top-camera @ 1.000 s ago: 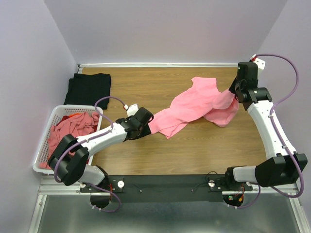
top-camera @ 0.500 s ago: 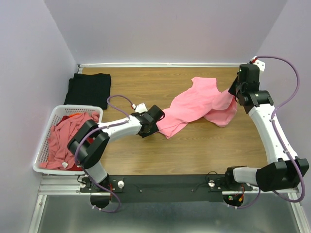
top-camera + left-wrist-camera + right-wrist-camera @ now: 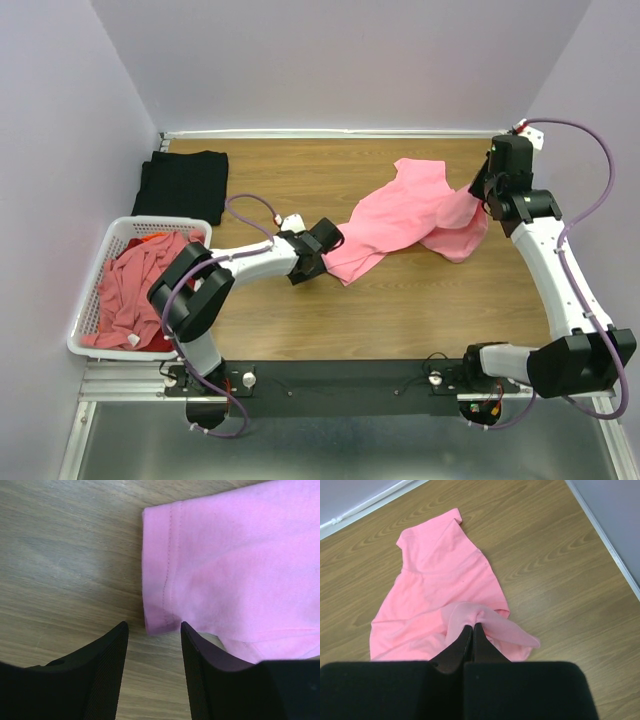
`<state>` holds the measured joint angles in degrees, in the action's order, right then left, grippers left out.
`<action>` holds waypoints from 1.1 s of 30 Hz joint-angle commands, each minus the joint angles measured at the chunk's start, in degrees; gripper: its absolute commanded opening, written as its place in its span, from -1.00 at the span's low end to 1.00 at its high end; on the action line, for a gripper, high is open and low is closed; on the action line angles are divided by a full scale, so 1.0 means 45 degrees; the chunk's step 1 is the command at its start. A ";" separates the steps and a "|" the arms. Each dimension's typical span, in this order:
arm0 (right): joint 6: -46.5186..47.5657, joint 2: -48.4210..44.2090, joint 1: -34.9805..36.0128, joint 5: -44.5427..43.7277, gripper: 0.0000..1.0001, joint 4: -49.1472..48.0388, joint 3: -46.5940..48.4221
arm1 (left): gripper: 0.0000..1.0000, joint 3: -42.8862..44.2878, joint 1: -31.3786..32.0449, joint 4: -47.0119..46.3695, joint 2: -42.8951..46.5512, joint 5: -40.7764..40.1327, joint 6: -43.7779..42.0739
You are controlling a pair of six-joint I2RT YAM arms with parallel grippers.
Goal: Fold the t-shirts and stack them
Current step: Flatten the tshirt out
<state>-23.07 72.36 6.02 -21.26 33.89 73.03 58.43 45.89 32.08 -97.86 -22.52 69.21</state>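
On the table point(image 3: 400, 320), the pink t-shirt point(image 3: 400, 215) is laid in a rumpled diagonal band well to the right of the basket point(image 3: 150, 221), in which salmon and red t-shirts point(image 3: 140, 275) are heaped. A folded black t-shirt point(image 3: 183, 185) is seen just behind the basket. At the shirt end farthest from the basket, the right gripper point(image 3: 471, 630) is pressed together on a raised fold of the pink cloth. At the end nearest the basket, the left gripper point(image 3: 152, 630) is spread, its jaws set either side of a stitched hem corner point(image 3: 156, 615) lying flat on the wood. The step in hand is judged to be the seizing of that corner, so that the shirt can be stretched out flat. It is best done if the fingers are lowered to the wood, the corner is taken well inside the stitching, and no pull is made until the grip is sure.
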 commanded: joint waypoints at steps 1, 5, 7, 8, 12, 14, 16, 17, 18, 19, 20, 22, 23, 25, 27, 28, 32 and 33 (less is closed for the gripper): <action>-0.0049 -0.0396 0.0107 0.0153 -0.99 -0.0324 -0.0175 | 0.08 0.0373 0.0056 -0.0019 -0.0128 -0.0833 -0.0087; -0.0030 -0.0396 0.0146 0.0153 -0.99 -0.0343 -0.0175 | 0.08 0.0647 0.0037 0.0293 -0.0303 -0.1030 -0.0146; -0.0030 -0.0415 0.0166 0.0134 -0.99 -0.0363 -0.0156 | 0.08 0.0783 0.0056 0.0450 -0.0517 -0.1011 -0.0223; -0.0030 -0.0415 0.0185 0.0114 -0.99 -0.0363 -0.0136 | 0.08 0.0861 0.0037 0.0547 -0.0731 -0.0952 -0.0359; 0.0029 -0.0415 0.0224 0.0017 -0.99 -0.0363 -0.0058 | 0.07 0.1018 0.0037 0.0742 -0.1103 -0.0815 -0.0594; 0.0048 -0.0493 0.0224 -0.0042 -0.99 -0.0363 -0.0077 | 0.07 0.1019 0.0037 0.0860 -0.1220 -0.0757 -0.0673; 0.0068 -0.0532 0.0244 -0.0081 -0.99 -0.0382 -0.0117 | 0.07 0.1038 0.0037 0.0958 -0.1318 -0.0776 -0.0712; 0.0068 -0.0571 0.0263 -0.0062 -0.99 -0.0402 -0.0136 | 0.07 0.1038 0.0037 0.0977 -0.1435 -0.0795 -0.0731; 0.0049 -0.0572 0.0263 -0.0081 -0.99 -0.0421 -0.0194 | 0.06 0.1096 0.0037 0.1036 -0.1533 -0.0757 -0.0809; 0.0068 -0.0591 0.0263 -0.0062 -0.99 -0.0422 -0.0195 | 0.04 0.1135 0.0018 0.1075 -0.1746 -0.0698 -0.0868; 0.0049 -0.0649 0.0283 -0.0081 -0.99 -0.0441 -0.0195 | 0.02 0.1271 0.0017 0.1249 -0.1864 -0.0659 -0.0946; 0.0068 -0.0669 0.0322 -0.0120 -0.99 -0.0441 -0.0137 | -0.07 0.1370 0.0017 0.1426 -0.2099 -0.0504 -0.1121; 0.0087 -0.0669 0.0322 -0.0159 -0.99 -0.0441 -0.0098 | -0.13 0.1409 0.0017 0.1543 -0.2216 -0.0425 -0.1180; 0.0107 -0.0669 0.0322 -0.0159 -0.99 -0.0441 -0.0020 | -0.27 0.1351 0.0037 0.1622 -0.2276 -0.0327 -0.1278; 0.0088 -0.0727 0.0341 -0.0179 -0.99 -0.0460 -0.0038 | -0.57 0.1234 0.0017 0.1759 -0.2295 -0.0327 -0.1356; 0.0088 -0.0747 0.0342 -0.0179 -0.99 -0.0461 -0.0039 | -0.57 0.1233 0.0017 0.1759 -0.2295 -0.0327 -0.1357; 0.0087 -0.0903 0.0419 -0.0218 -0.99 -0.0539 -0.0194 | -1.00 0.1019 0.0017 0.1837 -0.2373 -0.0385 -0.1357; 0.0068 -0.0884 0.0458 -0.0199 -0.99 -0.0558 -0.0214 | -1.00 0.1018 0.0017 0.1914 -0.2354 -0.0424 -0.1260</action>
<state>-22.90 70.06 7.38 -21.30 33.04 72.75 66.00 45.89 36.53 -104.44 -24.32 62.96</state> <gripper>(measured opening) 0.012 0.012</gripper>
